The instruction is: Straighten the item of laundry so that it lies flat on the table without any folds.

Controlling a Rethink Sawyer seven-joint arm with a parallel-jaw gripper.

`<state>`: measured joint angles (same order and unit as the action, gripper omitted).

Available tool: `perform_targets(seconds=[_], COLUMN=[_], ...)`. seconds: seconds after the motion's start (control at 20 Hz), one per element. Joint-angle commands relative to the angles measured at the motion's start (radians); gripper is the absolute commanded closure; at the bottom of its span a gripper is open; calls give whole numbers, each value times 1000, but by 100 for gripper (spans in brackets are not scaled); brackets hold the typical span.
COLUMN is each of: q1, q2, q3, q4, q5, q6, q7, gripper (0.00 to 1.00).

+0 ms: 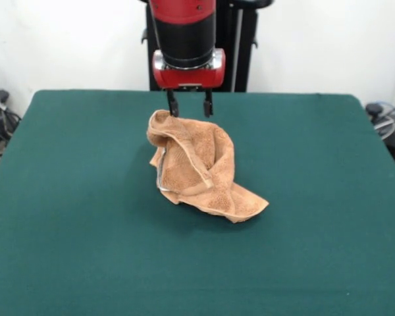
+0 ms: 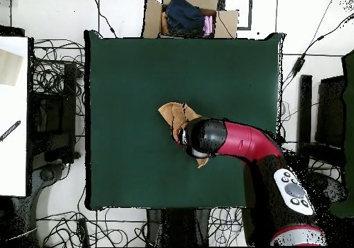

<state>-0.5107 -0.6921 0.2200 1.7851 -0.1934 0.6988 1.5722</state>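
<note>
Hanging down from the top centre of the front view, the red and black arm (image 1: 184, 39) ends in a claw (image 1: 190, 105) whose two dark fingers (image 1: 173, 104) stand apart, with open space showing between them. The finger tips sit just at the top edge of the towel (image 1: 197, 168), at its highest bunched part; whether they actually touch the cloth cannot be told from this view.

The orange-tan towel is crumpled into a tall heap slightly left of the middle of the frame, on the dark green bench (image 1: 66, 217). Its upper part rises in a rounded fold under the claw, a pale border band runs diagonally down through the heap, and one corner spreads flat toward the lower right, resting on the green surface. A light edge shows along the heap's left side. The cloth is heavily folded over itself.

In the overhead view the arm (image 2: 242, 140) reaches in from the lower right of the frame and its rounded end covers much of the towel (image 2: 173, 114). Only a tan portion sticking out to the upper left of the arm's end, and a small tip below it, remain visible. The towel lies near the middle of the bench (image 2: 124, 72), somewhat toward the right and lower half of the green area.

At the top edge of the overhead view, a cardboard box (image 2: 190, 16) holding dark and pink cloth sits just beyond the bench. Cables (image 2: 55, 65) sprawl over the floor at the left.
</note>
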Motion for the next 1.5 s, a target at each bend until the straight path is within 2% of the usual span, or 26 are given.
perform_targets(seconds=[0.05,0.35,0.9,1.5], q1=[22,27,62,84], q2=[37,30,89,105], q3=[44,42,26,6], q4=[-78,-107,-193,-224], q5=[-37,-27,-34,-28], q6=[101,145,170,173], q7=[-10,0,33,49], gripper=[0,0,0,0])
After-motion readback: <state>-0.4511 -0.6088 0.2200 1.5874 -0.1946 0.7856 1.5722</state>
